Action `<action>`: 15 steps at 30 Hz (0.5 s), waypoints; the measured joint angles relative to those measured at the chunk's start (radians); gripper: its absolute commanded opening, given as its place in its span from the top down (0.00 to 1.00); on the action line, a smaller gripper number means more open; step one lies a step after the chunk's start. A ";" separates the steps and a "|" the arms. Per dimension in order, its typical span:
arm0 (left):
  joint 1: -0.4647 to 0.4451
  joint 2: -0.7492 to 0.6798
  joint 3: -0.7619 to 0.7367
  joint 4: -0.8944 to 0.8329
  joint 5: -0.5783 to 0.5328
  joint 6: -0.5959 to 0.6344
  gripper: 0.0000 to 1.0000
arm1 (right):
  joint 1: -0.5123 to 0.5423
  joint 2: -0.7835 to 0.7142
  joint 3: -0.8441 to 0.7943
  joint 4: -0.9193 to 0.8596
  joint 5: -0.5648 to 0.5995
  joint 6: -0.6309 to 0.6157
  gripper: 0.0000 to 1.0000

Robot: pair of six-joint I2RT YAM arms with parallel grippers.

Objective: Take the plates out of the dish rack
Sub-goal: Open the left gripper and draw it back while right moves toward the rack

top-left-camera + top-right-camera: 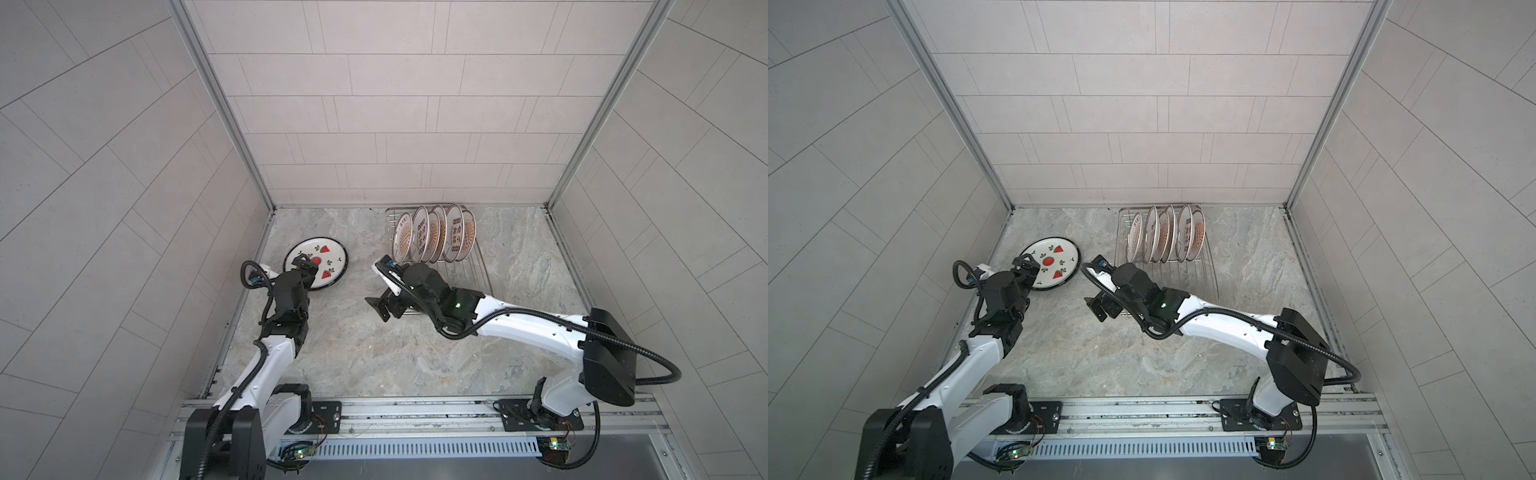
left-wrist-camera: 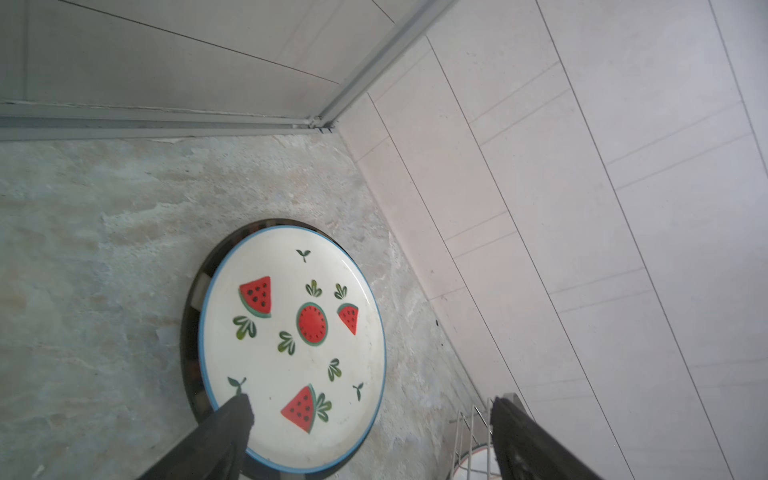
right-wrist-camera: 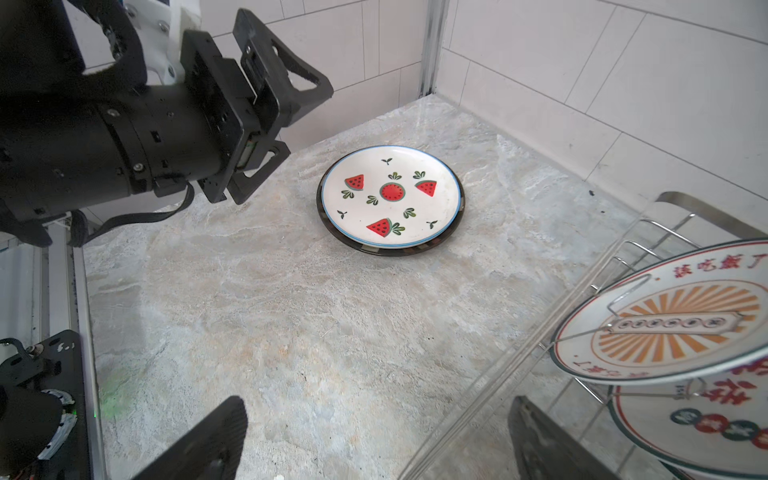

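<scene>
In both top views a watermelon plate (image 1: 328,254) is seen lying flat on the grey marbled table (image 1: 374,357). It lies towards the left side, well apart from the dish rack (image 1: 467,278), which stands at the back, right of centre. Several sunburst plates (image 1: 453,232) are stood on edge in the rack's far half; the near half is bare wire.

From above, the left gripper (image 1: 304,266) is seen overlapping the watermelon plate, and its jaws are hard to read there. The right wrist view shows it from the side: the jaws are spread wide, nothing is held between them, and the plate is not touched. In the left wrist view one finger (image 2: 232,428) is seen across the plate's rim and the other beyond it, beside a corner of the rack.

The right gripper (image 1: 381,308) is placed by the rack's near left corner. Its jaws are spread and empty, as the right wrist view also shows. In that view red characters and an orange sunburst are made out on the nearest racked plates, detail that is small and indistinct from above.
</scene>
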 measured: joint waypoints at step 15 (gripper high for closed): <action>-0.311 -0.018 0.014 0.014 0.127 0.302 0.00 | -0.085 -0.261 -0.235 0.061 0.141 0.032 0.00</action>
